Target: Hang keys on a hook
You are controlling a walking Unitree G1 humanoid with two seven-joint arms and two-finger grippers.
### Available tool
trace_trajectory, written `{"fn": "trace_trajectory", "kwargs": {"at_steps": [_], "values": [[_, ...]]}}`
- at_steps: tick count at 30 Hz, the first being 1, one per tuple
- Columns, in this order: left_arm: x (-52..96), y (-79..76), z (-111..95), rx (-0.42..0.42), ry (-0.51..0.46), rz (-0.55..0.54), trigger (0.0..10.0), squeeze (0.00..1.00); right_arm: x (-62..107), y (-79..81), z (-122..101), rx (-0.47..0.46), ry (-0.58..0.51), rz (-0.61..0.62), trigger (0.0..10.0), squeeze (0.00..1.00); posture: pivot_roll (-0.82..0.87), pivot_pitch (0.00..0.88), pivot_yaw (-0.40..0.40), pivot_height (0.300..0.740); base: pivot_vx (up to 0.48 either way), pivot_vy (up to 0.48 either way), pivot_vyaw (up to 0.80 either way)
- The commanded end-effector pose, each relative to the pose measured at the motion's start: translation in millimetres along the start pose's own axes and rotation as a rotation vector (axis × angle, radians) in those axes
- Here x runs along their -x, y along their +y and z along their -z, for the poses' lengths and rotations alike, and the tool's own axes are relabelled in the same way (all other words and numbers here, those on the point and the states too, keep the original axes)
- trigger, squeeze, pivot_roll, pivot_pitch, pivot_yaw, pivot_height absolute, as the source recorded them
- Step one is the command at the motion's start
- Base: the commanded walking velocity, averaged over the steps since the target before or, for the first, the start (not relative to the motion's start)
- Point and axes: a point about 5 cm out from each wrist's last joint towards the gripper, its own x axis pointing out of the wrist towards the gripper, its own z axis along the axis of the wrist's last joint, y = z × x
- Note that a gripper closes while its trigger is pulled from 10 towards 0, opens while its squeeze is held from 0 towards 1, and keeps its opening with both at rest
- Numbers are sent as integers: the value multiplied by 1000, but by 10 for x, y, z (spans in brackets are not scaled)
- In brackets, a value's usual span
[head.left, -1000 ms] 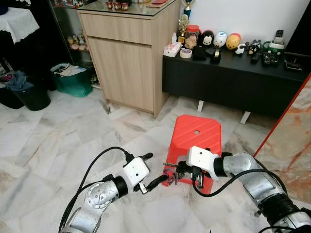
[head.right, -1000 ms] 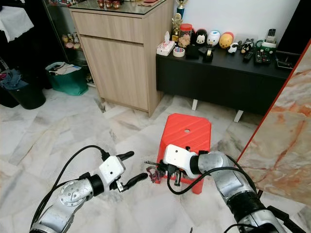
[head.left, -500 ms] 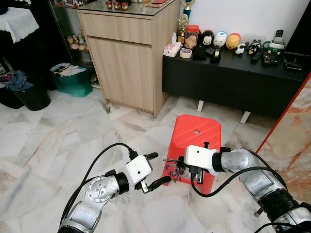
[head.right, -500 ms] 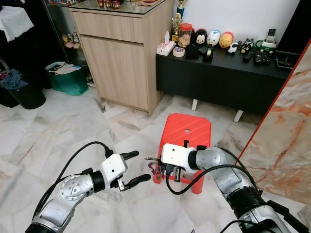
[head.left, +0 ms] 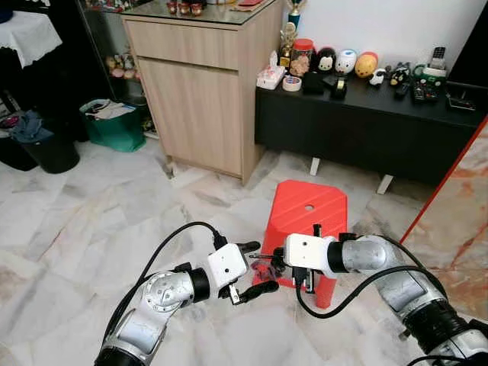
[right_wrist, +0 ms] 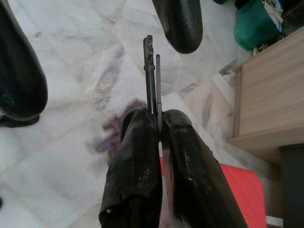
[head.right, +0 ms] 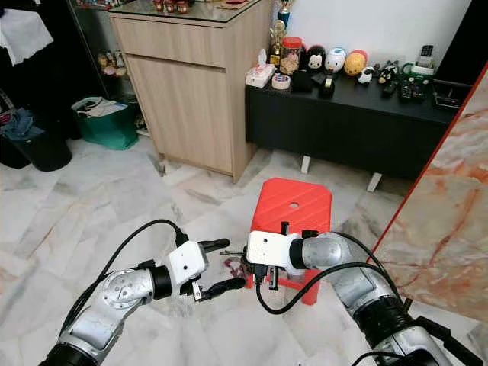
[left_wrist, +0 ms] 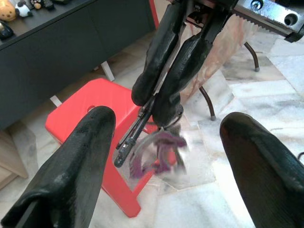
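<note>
right now i have the right gripper point(head.left: 268, 259) pinched tight on the keys point(left_wrist: 156, 153), holding them out in the air in front of the red stool point(head.left: 308, 210), above the marble floor point(head.left: 69, 229). in the right wrist view a thin metal key blade point(right_wrist: 151, 76) sticks straight out past the closed fingers point(right_wrist: 137, 156), and a blurred purple tag hangs below them. the left gripper point(head.left: 255, 268) sits just beside the keys with its two fingers spread wide; in the left wrist view those fingers point(left_wrist: 78, 156) stand on either side of the dangling bunch, apart from it, not touching. i see the right gripper's closed fingers coming down into that view from above, with the keys hanging off their tips.

behind the stool stands a black low cabinet point(head.left: 366, 122) with small toys and remotes along its top, and a tall wooden cabinet point(head.left: 202, 91) next to it. a green bag point(head.left: 114, 126) sits on the floor farther left.
</note>
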Motion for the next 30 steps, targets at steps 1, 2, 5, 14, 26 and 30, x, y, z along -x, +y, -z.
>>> {"fn": "trace_trajectory", "kwargs": {"at_steps": [1, 2, 5, 14, 26, 30], "values": [[8, 12, 22, 10, 15, 12, 5882, 0, 15, -8, -57, 30, -10, -7, 10000, 0, 26, 28, -7, 740, 0, 0, 0], [9, 11, 26, 12, 16, 12, 4667, 0, 16, -12, -62, 34, -10, -6, 10000, 0, 26, 28, -7, 740, 0, 0, 0], [7, 7, 36, 18, 22, 11, 5608, 0, 26, -15, -87, 46, -19, -12, 10000, 0, 26, 28, -7, 740, 0, 0, 0], [-4, 7, 48, 34, 31, 4, 10000, 0, 64, -9, -111, 64, -23, -21, 10000, 0, 22, 33, -6, 740, 0, 0, 0], [-11, 41, 62, 62, 39, -23, 627, 0, 80, -20, -114, 70, -20, -17, 10000, 0, 22, 35, -4, 740, 0, 0, 0], [-12, 46, 62, 64, 40, -26, 0, 0, 83, -26, -115, 68, -21, -15, 10000, 0, 22, 35, -4, 740, 0, 0, 0]]}}
